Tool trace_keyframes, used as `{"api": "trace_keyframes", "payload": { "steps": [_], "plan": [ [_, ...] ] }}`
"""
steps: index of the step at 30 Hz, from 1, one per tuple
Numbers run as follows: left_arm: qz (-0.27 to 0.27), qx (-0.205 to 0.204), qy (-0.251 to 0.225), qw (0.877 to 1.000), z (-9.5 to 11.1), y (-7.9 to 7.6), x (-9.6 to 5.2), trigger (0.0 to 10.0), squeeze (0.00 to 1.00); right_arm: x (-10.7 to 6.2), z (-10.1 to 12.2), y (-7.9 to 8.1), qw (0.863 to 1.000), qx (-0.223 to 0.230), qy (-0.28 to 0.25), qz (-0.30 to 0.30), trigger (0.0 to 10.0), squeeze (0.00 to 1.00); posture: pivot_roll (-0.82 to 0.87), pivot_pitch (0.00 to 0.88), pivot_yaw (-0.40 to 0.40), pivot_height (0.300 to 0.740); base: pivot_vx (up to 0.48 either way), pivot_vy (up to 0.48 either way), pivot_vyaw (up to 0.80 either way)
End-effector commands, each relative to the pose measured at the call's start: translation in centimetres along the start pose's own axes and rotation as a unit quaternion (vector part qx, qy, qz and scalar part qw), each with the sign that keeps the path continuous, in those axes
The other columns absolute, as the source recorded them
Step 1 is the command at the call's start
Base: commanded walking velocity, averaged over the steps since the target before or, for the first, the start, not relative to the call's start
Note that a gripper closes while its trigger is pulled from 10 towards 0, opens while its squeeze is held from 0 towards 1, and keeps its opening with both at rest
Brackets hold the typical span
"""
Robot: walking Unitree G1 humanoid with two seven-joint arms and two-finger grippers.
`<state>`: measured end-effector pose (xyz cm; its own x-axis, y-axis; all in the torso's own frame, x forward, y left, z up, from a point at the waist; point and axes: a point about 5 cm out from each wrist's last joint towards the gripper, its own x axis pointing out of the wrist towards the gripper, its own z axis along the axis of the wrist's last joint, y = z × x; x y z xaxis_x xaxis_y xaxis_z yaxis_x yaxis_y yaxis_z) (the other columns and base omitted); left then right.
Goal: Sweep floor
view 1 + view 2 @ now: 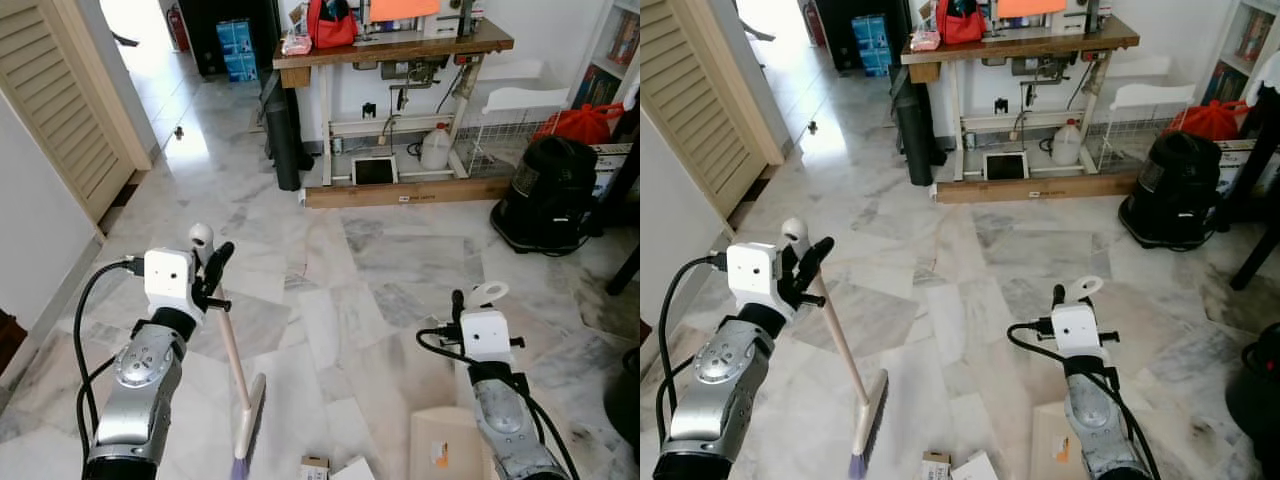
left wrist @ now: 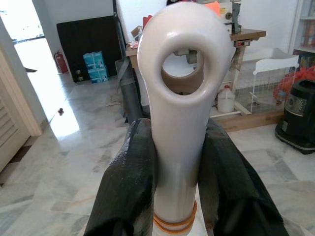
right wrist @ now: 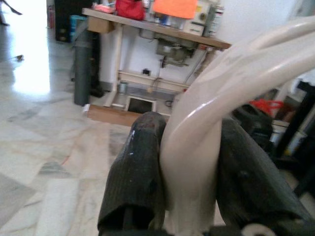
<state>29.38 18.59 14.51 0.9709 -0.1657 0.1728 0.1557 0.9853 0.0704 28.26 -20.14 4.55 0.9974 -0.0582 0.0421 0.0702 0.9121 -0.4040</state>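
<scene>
My left gripper [image 1: 207,262] is shut on the cream handle of a broom [image 1: 232,350], just below its ringed top end [image 2: 184,73]. The black fingers [image 2: 130,182] press on both sides of the handle. The broom's purple-bristled head [image 1: 250,425] rests on the marble floor in front of me. My right gripper [image 1: 470,300] is shut on the curved cream handle [image 3: 221,98] of a beige dustpan [image 1: 445,445], which sits low at my right. A small box [image 1: 315,467] and a white scrap [image 1: 352,470] lie on the floor between the broom head and the dustpan.
A wooden sewing table [image 1: 400,48] stands ahead, with a black bag [image 1: 283,140] leaning at its left leg and a white jug [image 1: 436,148] under it. A black vacuum cleaner [image 1: 550,195] sits at the right. A louvred door [image 1: 60,100] is on the left.
</scene>
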Motion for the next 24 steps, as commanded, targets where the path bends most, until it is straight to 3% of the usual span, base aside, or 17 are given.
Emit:
{"api": "trace_keyframes", "payload": {
  "steps": [1, 2, 4, 24],
  "plan": [
    [0.005, 0.015, -0.024, 1.000, 1.4, 0.8, 0.3, 10.0, 0.00, 0.7, 0.8, 0.3, 1.000, 0.020, -0.015, 0.014, 10.0, 0.00, -0.01, 0.046, 0.104, 0.740, 0.000, 0.000, 0.00],
    [0.007, 0.017, -0.025, 1.000, 1.4, 1.0, 0.3, 10.0, 0.00, 0.8, 0.9, 0.1, 0.999, 0.042, -0.013, 0.007, 10.0, 0.00, -0.01, 0.047, 0.101, 0.740, 0.000, 0.000, 0.00],
    [0.008, 0.017, -0.025, 1.000, 1.4, 1.0, 0.2, 10.0, 0.00, 0.9, 0.9, 0.1, 0.999, 0.044, -0.014, 0.006, 10.0, 0.00, -0.01, 0.047, 0.101, 0.740, 0.000, 0.000, 0.00],
    [0.023, 0.024, -0.031, 0.999, 1.9, 1.5, -0.2, 10.0, 0.00, 1.8, 1.5, 0.4, 0.997, -0.005, -0.041, 0.067, 10.0, 0.00, 0.03, 0.123, 0.068, 0.740, 0.000, 0.000, 0.00]
  ]
}}
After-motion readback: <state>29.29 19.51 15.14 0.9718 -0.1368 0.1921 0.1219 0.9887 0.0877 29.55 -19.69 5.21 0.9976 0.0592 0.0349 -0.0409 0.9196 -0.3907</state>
